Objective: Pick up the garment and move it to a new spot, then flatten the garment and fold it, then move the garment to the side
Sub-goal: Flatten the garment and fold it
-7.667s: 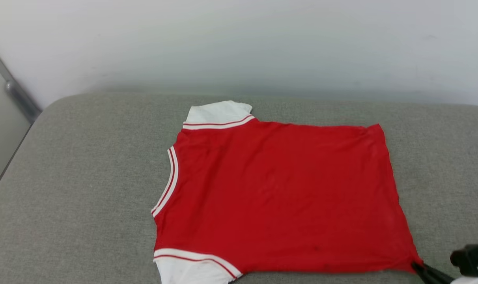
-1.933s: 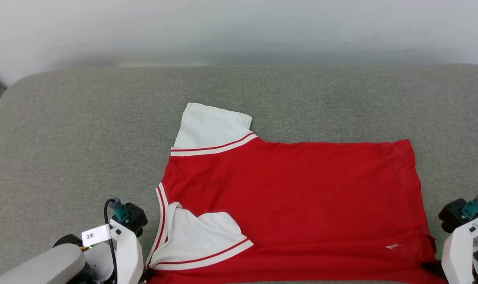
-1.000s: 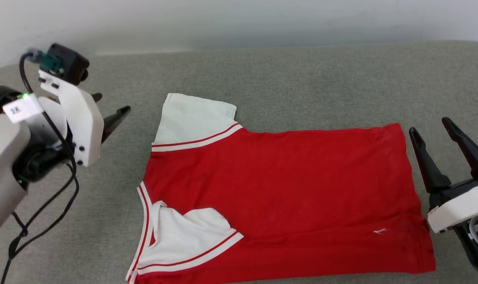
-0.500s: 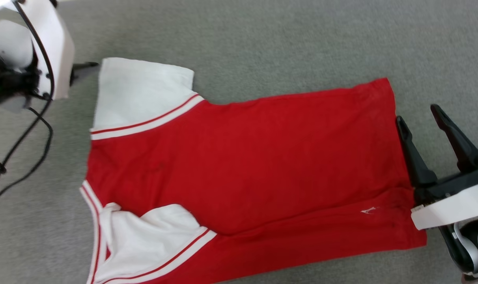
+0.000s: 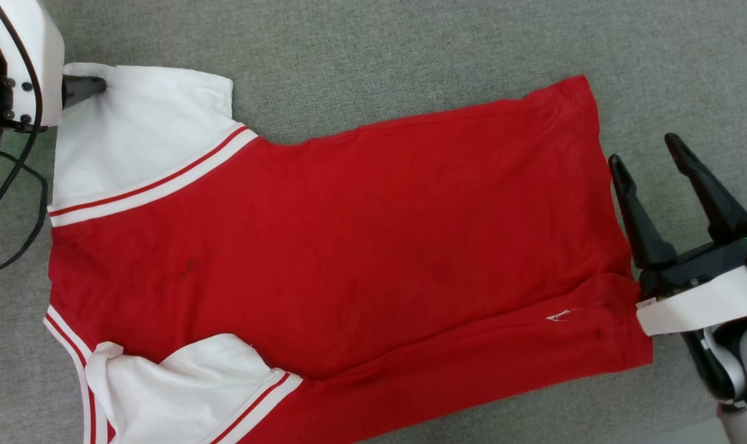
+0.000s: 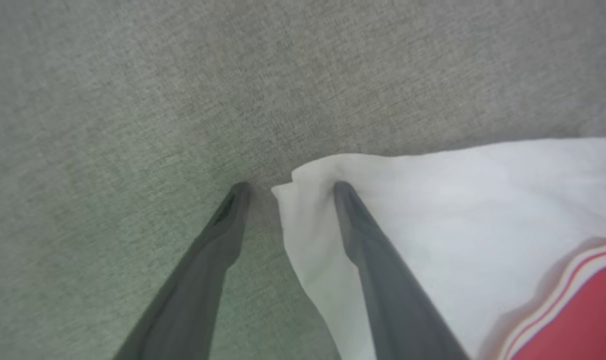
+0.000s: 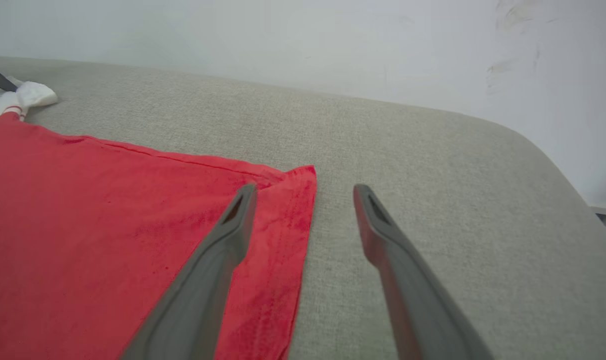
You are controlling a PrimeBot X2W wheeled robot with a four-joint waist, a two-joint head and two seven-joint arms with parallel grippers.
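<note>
Head view: the garment lies spread, plain red side up, on a grey cushion. Its near sleeve is folded inward. The left gripper, fingers parted, straddles the far sleeve at its corner. The right gripper, parted and holding nothing, stands over the hem edge. A black cable hangs beside the left arm.

Red garment lies flat, near white sleeve folded in

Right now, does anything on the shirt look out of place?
Yes: on the garment, the near sleeve is flipped inward, crumpled on the red body, while the far sleeve lies spread flat.
</note>
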